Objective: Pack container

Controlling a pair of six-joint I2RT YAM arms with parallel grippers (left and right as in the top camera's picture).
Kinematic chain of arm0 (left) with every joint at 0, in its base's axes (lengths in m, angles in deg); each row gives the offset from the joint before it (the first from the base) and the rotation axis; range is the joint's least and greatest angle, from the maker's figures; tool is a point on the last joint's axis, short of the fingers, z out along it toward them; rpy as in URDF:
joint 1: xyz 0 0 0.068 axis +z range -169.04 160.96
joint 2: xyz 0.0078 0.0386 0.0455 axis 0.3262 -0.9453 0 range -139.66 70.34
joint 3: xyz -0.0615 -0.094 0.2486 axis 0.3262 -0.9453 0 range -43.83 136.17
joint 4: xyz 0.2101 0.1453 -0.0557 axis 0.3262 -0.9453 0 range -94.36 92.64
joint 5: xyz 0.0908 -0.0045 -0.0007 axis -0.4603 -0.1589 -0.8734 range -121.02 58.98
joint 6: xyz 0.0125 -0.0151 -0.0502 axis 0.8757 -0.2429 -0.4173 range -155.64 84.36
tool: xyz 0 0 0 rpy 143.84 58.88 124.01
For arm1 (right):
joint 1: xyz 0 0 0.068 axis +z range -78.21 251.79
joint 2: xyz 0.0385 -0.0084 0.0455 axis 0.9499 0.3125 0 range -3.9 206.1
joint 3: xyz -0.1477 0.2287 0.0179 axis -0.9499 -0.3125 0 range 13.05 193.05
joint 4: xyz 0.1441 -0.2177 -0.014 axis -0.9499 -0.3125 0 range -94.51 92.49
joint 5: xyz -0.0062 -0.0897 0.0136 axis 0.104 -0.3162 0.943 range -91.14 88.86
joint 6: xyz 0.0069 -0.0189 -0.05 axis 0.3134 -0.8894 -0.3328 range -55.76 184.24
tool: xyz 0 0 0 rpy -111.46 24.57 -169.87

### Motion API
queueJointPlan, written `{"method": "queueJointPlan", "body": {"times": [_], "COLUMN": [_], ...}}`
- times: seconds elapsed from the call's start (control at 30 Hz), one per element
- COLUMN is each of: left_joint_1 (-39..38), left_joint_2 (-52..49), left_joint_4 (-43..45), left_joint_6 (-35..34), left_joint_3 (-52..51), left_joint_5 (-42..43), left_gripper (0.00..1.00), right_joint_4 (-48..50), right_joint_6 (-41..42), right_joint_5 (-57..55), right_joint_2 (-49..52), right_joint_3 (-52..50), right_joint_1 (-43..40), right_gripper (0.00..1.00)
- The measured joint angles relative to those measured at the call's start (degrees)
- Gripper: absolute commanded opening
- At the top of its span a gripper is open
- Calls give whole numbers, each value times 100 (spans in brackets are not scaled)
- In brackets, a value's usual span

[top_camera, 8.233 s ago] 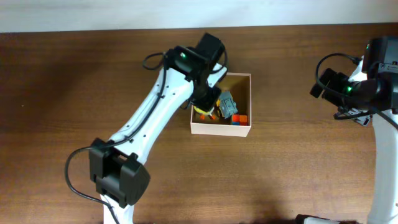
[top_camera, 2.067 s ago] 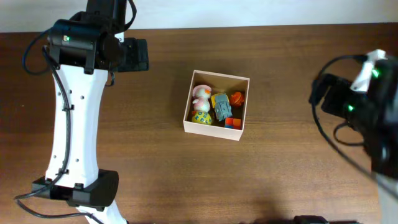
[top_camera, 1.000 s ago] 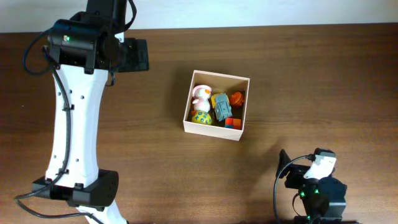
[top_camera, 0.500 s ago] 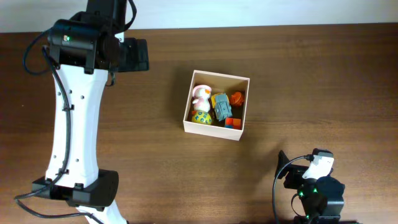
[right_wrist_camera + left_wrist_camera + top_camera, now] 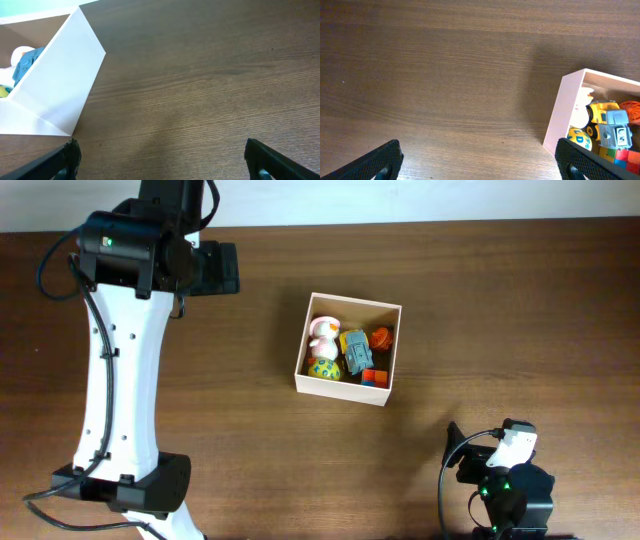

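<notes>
The overhead camera looks straight down from far above the table (image 5: 250,440), framing both arms and the container (image 5: 340,389). The left wrist camera looks down from height, container ahead-right of the spread left gripper (image 5: 487,160); the right wrist camera sits low and close, container ahead-left of the spread right gripper (image 5: 170,159). All views share the container.

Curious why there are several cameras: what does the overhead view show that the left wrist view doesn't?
Only overhead: the left arm, the right arm and the whole container with all four walls. Only left wrist: the left pincer, its black fingertips spread wide at the bottom corners. Both: the wooden table, part of the container, and the blue-yellow toy truck inside it.
</notes>
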Motion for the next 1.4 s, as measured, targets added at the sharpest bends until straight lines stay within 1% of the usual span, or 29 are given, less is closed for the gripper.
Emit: {"method": "queueJointPlan", "body": {"times": [0.63,0.7,0.8,0.87,0.97,1.13,1.2,1.33,1.4], "left_joint_1": [0,0,-2,-20,-24,-28,-9,122,184], "left_joint_2": [0,2,118,376,1062,2846,3541,4900,5427], "left_joint_4": [-17,125,802,1314,2092,3799,4291,4774,4771], "left_joint_6": [0,-2,-2,0,7,107,184,271,295], "left_joint_3": [0,-13,-247,-697,-1707,-4131,-5073,-6988,-7700], "left_joint_5": [0,0,0,2,0,-2,0,-2,-4], "left_gripper": [99,99,99,99,99,99,99,99,99], "right_joint_4": [0,0,0,2,2,7,4,9,4], "right_joint_6": [0,2,0,-4,0,2,0,4,0], "right_joint_5": [0,0,0,0,0,0,0,2,4], "right_joint_2": [0,-2,-2,-2,-7,-15,-22,-37,-37], "right_joint_3": [0,0,0,0,0,0,0,0,0], "right_joint_1": [0,0,0,0,0,0,0,0,0], "right_gripper": [98,99,99,99,99,99,99,99,99]}}
